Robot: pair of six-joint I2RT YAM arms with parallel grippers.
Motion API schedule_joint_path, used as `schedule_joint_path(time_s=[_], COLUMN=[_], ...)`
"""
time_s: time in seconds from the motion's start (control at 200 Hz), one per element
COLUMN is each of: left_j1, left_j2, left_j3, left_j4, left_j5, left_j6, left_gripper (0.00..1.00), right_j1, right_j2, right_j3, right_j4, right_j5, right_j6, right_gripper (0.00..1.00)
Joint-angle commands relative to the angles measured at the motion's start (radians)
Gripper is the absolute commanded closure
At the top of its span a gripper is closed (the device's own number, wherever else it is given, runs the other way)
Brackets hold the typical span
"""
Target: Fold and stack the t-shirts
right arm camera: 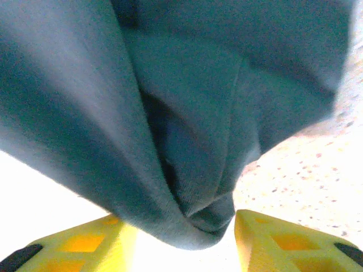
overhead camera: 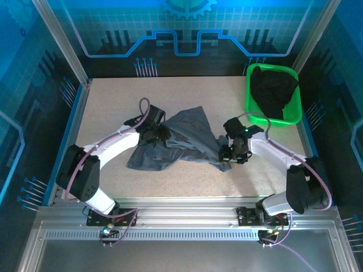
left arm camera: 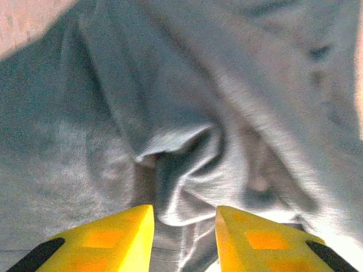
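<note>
Left gripper (left arm camera: 184,214) is open over the grey t-shirt (overhead camera: 182,141); right gripper (right arm camera: 185,220) is open at its other end. Black t-shirt (overhead camera: 273,90) is sitting in the basket (overhead camera: 273,120)

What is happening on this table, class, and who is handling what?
Two robot arms are working on the grey t-shirt, crumpled on the table. The left gripper is open at one side, the right gripper at the other. The black t-shirt sits in the green basket at the far right corner.
</note>
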Motion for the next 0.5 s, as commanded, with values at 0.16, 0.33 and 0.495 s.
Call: schedule_joint_path(time_s=[0.16,0.33,0.495], left_j1=[0.029,0.027,0.026], left_j2=[0.275,0.514,0.555], left_j3=[0.401,0.613,0.595], left_j4=[-0.107,-0.155,-0.139], left_j5=[-0.03,-0.01,-0.003], left_j6=[0.165,0.323,0.446], left_gripper=[0.51,0.51,0.46], right_j1=[-0.055,-0.049,-0.049], right_j2=[0.096,0.286,0.431], right_j3=[0.104,0.219,0.336], right_j4=[0.138,0.197,0.166], right_j5=[-0.036,-0.068,-0.086], right_j6=[0.075,0.047,0.009], right_gripper=[0.47,0.48,0.53])
